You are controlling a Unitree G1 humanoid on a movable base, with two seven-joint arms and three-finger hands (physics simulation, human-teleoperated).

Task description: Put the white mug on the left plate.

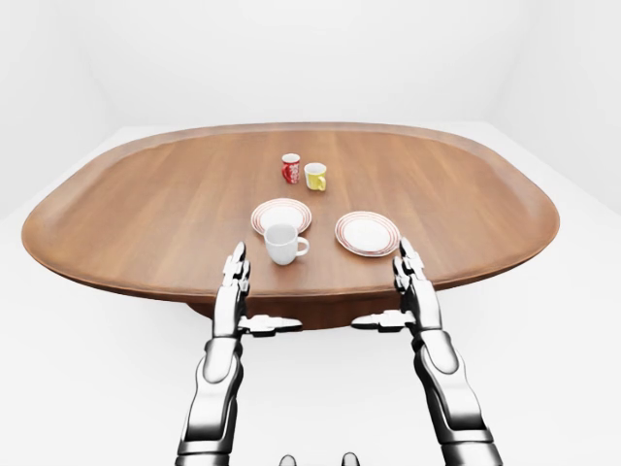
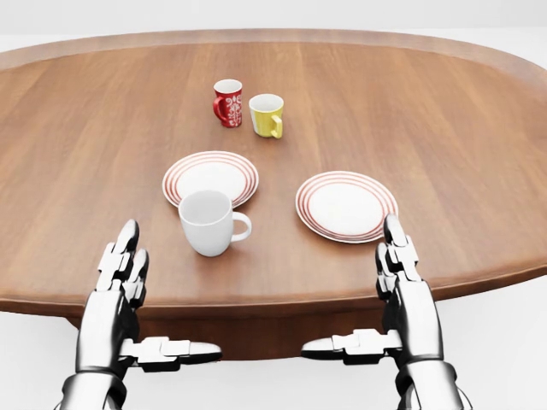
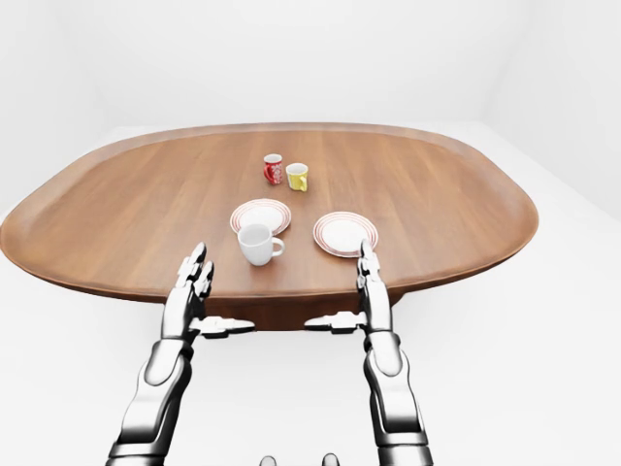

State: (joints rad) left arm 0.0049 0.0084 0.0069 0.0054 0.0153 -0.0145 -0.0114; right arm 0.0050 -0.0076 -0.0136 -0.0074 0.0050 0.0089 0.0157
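In the head view the table's [image 2: 479, 154] left and right edges run out of the picture, and both forearms are cut off at the bottom edge. The two eye views show the whole oval wooden top, but its base is mostly lost in shadow under the near rim. At the bottom edge of the eye views two small dark rounded parts of the robot poke up; what they are cannot be made out. The pattern on the red mug [image 2: 227, 102] is too small to read.

The left hand [image 2: 120, 295] hangs at the near rim of the table, lower left in the head view, fingers straight and close together, thumb stuck out sideways toward the middle. It holds nothing and touches nothing that can be seen. The right hand [image 2: 402, 286] mirrors it at lower right: fingers stretched out flat, thumb pointing inward, empty. Its fingertips [image 2: 394, 231] reach past the table edge to the right plate's lower right rim, though whether they touch the wood cannot be told.

The white mug [image 2: 208, 222] stands upright on the wood, handle to the right, just below the left plate [image 2: 210, 178] and overlapping its lower rim in the picture. It sits between the two hands, nearer the left one. A yellow mug [image 2: 267, 114] stands beside the red one, above the plates.
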